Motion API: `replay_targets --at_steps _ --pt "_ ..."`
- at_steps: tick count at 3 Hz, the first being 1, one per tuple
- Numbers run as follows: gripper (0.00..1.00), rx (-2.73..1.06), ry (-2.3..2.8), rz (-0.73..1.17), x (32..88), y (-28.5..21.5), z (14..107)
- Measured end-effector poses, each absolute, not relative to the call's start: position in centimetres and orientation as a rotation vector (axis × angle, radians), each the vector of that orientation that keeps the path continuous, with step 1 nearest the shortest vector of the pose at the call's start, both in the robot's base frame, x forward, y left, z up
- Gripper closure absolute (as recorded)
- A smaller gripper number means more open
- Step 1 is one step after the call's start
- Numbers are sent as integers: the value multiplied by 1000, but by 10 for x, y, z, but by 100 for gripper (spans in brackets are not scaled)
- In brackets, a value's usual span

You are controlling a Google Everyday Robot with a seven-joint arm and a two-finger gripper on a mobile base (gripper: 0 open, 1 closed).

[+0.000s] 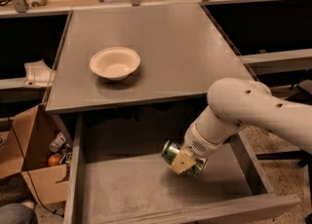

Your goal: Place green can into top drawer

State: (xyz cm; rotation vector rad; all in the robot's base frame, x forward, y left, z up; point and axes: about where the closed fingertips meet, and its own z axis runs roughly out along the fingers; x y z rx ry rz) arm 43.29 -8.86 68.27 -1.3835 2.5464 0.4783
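Green can held on its side inside the open top drawer.
Left to right: brown cardboard box (pixel 30 175) at 9 o'clock of the top drawer (pixel 127 185); cream bowl (pixel 115 63) on the grey table (pixel 185 47); green can (pixel 170 152) at 5 o'clock from the bowl, over the drawer's right half, long axis 10-to-4 o'clock, one end facing 10 o'clock; gripper (pixel 184 161) clamped across it, arm (pixel 253 111) entering from 3 o'clock.
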Motion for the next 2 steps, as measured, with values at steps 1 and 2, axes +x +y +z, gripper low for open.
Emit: replay_targets --at_steps 1,2 --pt "100 -1343 2593 480 433 -92 663" --pt "100 -1341 2594 480 433 -92 663"
